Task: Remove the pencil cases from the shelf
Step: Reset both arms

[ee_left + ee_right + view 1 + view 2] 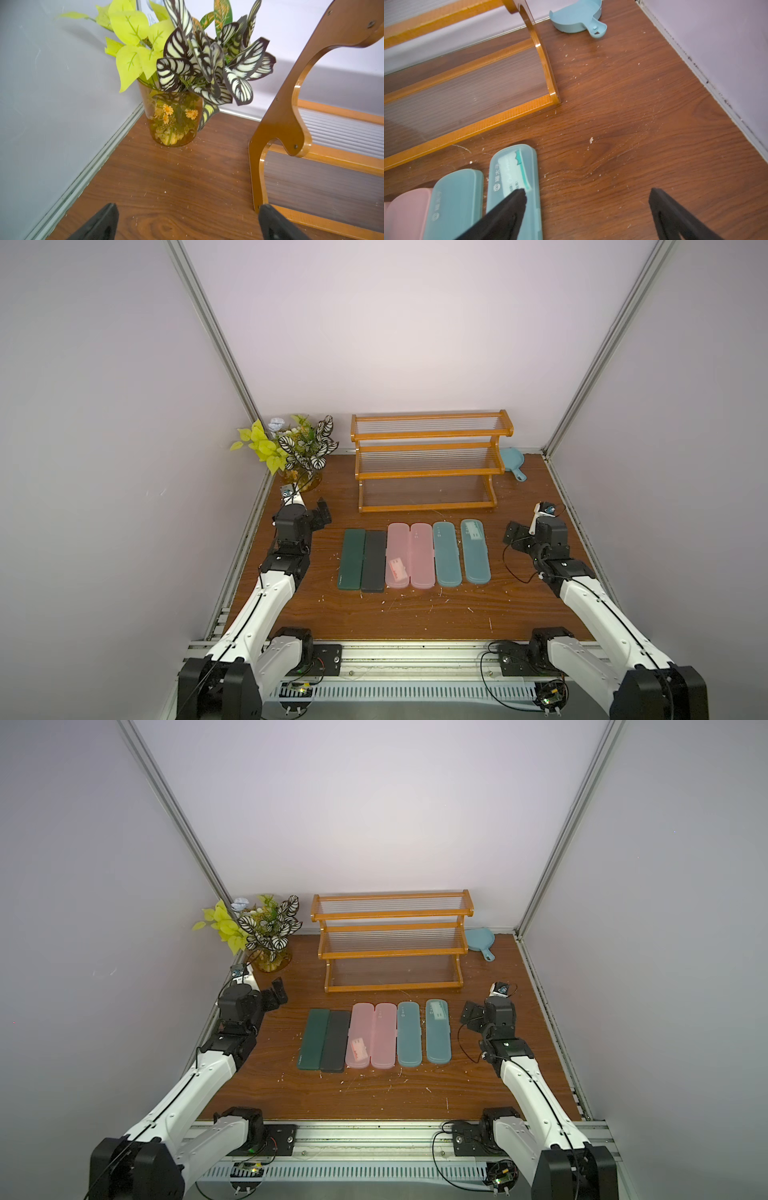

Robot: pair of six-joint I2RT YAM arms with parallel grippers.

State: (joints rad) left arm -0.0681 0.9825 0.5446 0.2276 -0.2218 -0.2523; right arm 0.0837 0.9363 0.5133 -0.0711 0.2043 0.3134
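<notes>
step: removal looks finished, the shelf (428,507) is bare | cases: six pencil cases (422,556) lie in a row on the table (374,614), near its front | left gripper (322,515), right gripper (513,536): jaws apart, empty | next: probably no grasp needed

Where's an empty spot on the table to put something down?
The widest bare table lies between the pencil cases and the front rail. A smaller patch sits between the shelf, the teal pan and the right end effector. Crowded: the cases lying side by side, and the corner with the vase and left end effector.
</notes>
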